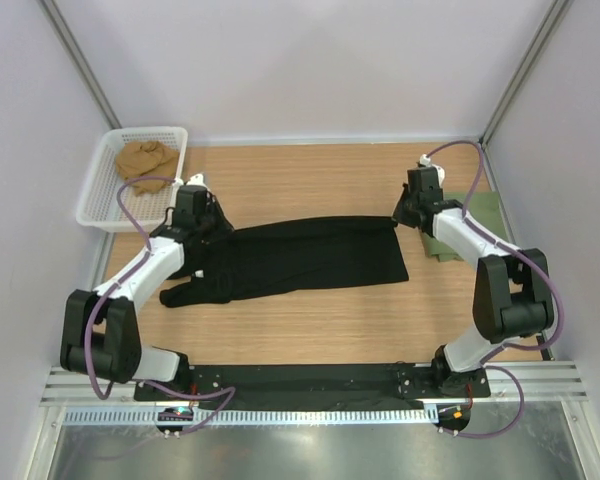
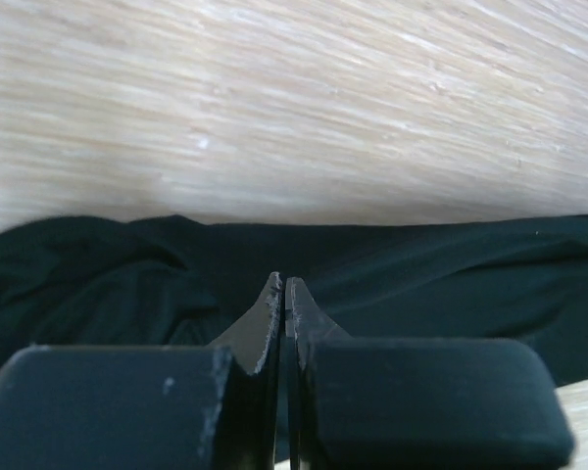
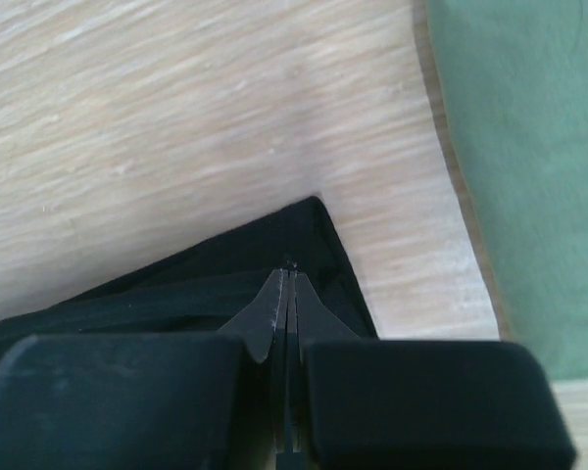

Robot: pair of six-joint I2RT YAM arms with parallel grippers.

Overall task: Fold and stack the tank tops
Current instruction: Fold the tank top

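From above, there are two tank tops, two arms, one basket and one loose cloth. The black tank top (image 1: 310,258) lies spread lengthwise across the middle of the counter (image 1: 300,180), its far edge running straight from one pincer to the other and its left end bunched. The green tank top (image 1: 480,212) lies at the counter's right edge, partly under the right arm and apart from the black one. The left pincer (image 1: 218,234) sits at the black top's far left edge, the right pincer (image 1: 400,220) at its far right corner. A white mesh basket (image 1: 98,222) stands at the far left corner with one tan cloth (image 1: 145,158) in it. Bare wood lies open beyond the black top and in front of it. In the left wrist view, the left pincer (image 2: 283,286) has its fingers together, tips over the black tank top (image 2: 451,264); whether cloth is caught between them I cannot tell. Bare counter (image 2: 294,108) stretches beyond the hem. In the right wrist view, the right pincer (image 3: 289,269) is clamped on the corner of the black tank top (image 3: 176,294), with creases drawn toward its tips. A strip of counter (image 3: 176,117) separates that corner from the green tank top (image 3: 529,147).
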